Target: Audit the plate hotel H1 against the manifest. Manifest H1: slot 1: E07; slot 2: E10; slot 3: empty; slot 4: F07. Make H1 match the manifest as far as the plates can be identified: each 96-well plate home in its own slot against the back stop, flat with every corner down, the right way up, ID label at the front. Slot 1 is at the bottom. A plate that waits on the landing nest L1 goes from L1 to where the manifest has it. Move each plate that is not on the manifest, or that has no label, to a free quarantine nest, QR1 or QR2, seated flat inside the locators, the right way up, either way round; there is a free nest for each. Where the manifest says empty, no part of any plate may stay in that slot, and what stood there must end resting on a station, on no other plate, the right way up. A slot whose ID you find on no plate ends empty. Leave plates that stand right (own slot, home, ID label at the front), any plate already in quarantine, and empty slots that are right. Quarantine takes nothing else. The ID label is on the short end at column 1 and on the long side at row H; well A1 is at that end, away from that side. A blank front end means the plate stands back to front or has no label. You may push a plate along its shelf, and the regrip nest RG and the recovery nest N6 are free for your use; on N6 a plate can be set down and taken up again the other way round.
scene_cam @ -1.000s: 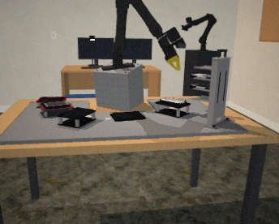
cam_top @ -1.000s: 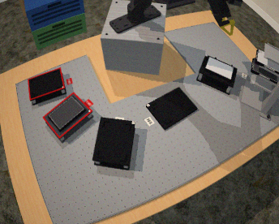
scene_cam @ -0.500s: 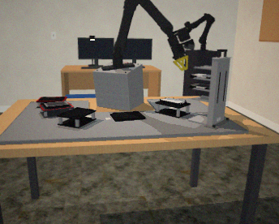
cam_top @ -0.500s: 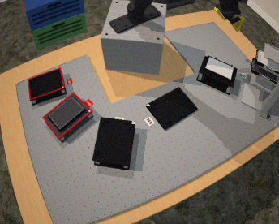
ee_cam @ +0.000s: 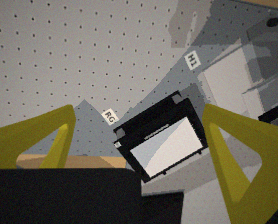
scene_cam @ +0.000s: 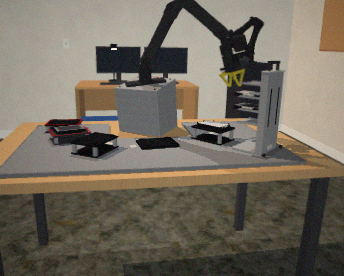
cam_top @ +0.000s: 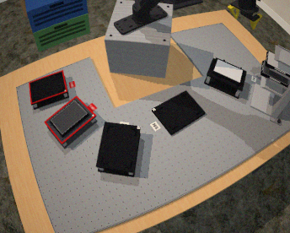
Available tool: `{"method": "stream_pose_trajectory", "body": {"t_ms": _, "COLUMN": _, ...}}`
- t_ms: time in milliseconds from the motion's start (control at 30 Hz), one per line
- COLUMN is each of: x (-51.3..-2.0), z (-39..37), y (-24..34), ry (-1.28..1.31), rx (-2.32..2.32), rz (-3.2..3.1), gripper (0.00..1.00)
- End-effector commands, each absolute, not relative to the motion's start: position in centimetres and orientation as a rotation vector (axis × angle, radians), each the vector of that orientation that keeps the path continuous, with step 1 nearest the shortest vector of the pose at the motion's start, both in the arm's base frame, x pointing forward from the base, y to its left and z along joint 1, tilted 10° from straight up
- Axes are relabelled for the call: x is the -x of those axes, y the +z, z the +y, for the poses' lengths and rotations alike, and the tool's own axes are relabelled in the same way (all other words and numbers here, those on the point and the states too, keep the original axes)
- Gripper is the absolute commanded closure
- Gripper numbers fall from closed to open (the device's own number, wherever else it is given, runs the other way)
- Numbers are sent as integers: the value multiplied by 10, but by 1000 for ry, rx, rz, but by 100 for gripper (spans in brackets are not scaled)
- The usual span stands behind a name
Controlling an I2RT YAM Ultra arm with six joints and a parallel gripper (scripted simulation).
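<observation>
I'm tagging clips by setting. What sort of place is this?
Likely a lab automation bench in an office-like room: a plate hotel and labelled plate nests on a perforated grey board, with monitors on a desk behind.

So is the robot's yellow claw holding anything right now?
No, nothing. The gripper is wide open and empty, up in the air above the plate on the nest marked RG.

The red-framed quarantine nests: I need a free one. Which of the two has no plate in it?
The rear red-framed nest, nearer the blue bin: it shows only flat black. The front nest holds a grey plate.
</observation>
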State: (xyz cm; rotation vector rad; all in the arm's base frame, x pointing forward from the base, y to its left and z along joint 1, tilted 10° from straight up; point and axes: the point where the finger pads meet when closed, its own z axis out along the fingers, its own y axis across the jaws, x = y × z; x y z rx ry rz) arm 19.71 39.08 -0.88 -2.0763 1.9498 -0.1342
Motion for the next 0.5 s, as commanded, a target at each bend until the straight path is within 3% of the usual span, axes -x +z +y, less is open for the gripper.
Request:
{"method": "stream_pose_trajectory", "body": {"t_ms": 0, "x": -186, "z": 402, "y": -2, "ry": -143, "rx": 2220, "rz": 1867, "gripper": 0}}
{"method": "stream_pose_trajectory", "body": {"t_ms": 467, "x": -189, "z": 401, "y": -2, "ry": -209, "rx": 2539, "rz": 1693, "gripper": 0}}
